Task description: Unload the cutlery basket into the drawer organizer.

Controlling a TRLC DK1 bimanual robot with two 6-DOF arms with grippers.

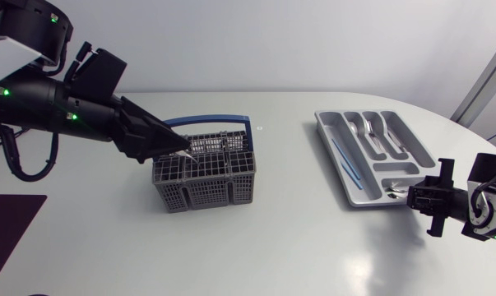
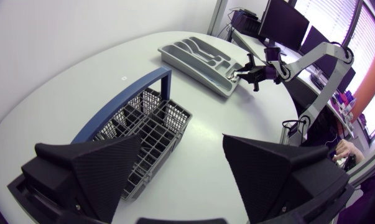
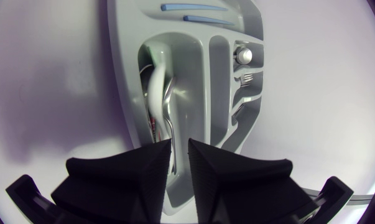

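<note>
Hovering arms over a cutlery basket and tray

On a white table (image 1: 256, 247), the left gripper (image 2: 182, 142) hangs spread wide open over the grey, blue-handled basket (image 1: 205, 193). Well apart from the basket lies the grey drawer tray (image 1: 326, 125), holding spoons (image 3: 159, 81), forks (image 3: 249, 78) and two blue sticks (image 3: 190, 7). The right gripper (image 3: 180, 148) sits at the tray's near end above the spoons; whether it grips one cannot be told.

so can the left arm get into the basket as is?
Probably yes: the left end effector hangs open right above the basket, and the blue handle runs off to one side of it, so the compartments below look unblocked.
</note>
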